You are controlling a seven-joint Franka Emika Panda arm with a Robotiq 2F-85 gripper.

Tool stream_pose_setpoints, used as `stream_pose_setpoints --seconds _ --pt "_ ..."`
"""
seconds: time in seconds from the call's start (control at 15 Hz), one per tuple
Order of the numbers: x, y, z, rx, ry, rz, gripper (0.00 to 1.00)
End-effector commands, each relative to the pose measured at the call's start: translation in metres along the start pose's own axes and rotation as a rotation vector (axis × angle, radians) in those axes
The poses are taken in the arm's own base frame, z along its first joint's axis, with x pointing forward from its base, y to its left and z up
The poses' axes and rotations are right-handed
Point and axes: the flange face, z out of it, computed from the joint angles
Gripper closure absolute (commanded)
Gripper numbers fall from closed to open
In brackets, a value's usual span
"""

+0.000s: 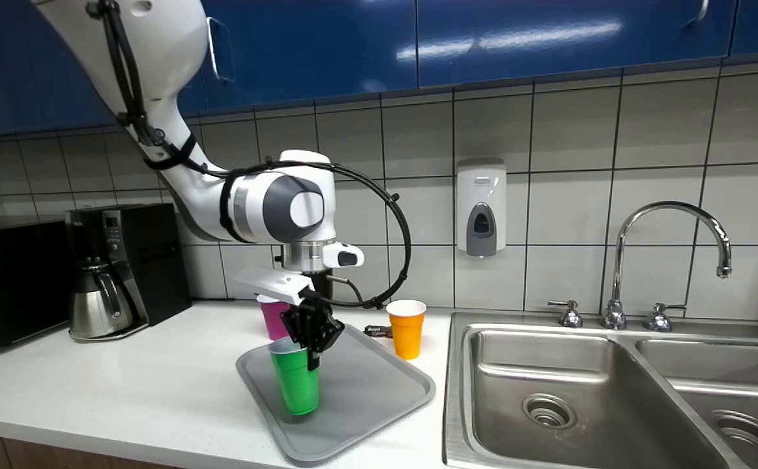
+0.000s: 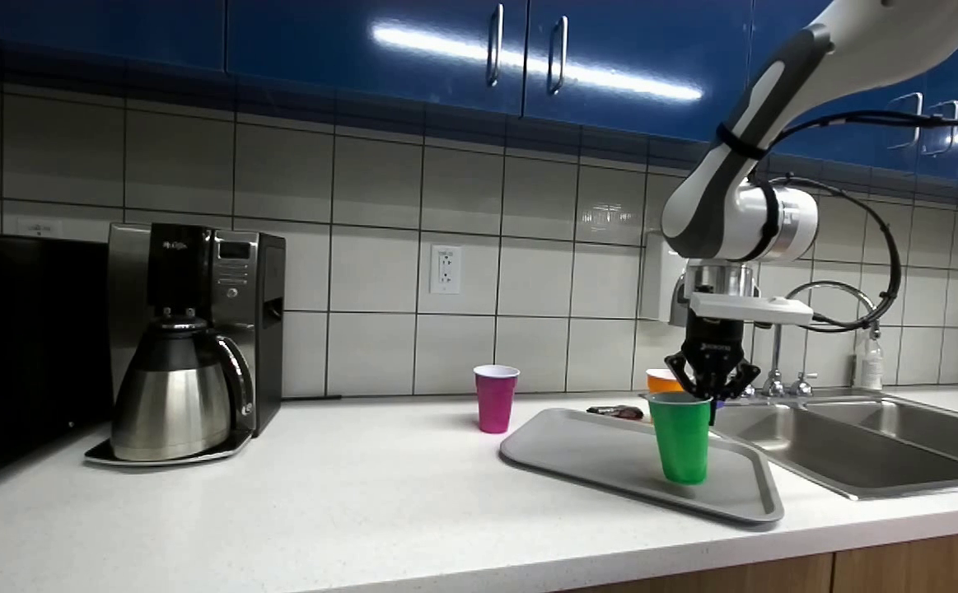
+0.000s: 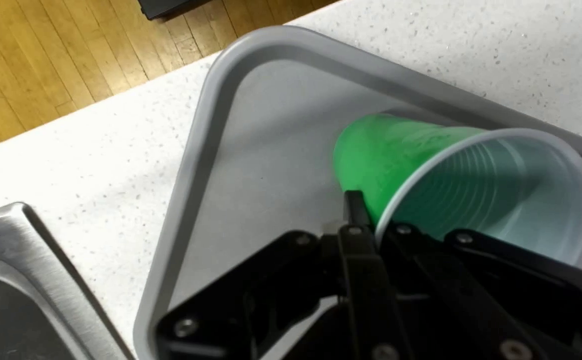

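My gripper (image 3: pixel 371 230) is shut on the near rim of a green cup (image 3: pixel 371 155). One finger is outside the cup wall and the other is inside, with the white rim between them. The green cup shows in both exterior views (image 1: pixel 297 384) (image 2: pixel 683 445), mouth up and slightly tilted, over the grey tray (image 1: pixel 379 391). Its base touches the tray. The gripper (image 1: pixel 313 358) points down at the cup's sink side, as in an exterior view (image 2: pixel 711 403). The finger inside the cup is partly hidden.
A magenta cup (image 2: pixel 495 399) stands behind the tray. An orange cup (image 1: pixel 407 329) stands between tray and sink (image 1: pixel 460 391), with a small dark item (image 1: pixel 377 331) near it. A coffee maker (image 2: pixel 198 346) stands farther along the counter. Blue cabinets (image 1: pixel 313 45) hang above.
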Motion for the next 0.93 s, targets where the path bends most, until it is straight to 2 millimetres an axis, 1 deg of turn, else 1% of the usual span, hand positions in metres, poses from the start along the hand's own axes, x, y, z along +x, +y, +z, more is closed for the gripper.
stream_pose_setpoints --seconds 0.0,0.33,0.4,0.87 --pt "0.011 0.003 0.003 -0.002 0.001 -0.071 0.99" --pt "0.015 0.004 0.006 -0.003 -0.002 -0.126 0.99" --pt "0.016 0.007 0.005 -0.004 -0.003 -0.131 0.99" --pt "0.019 0.017 0.004 -0.007 -0.001 -0.165 0.99"
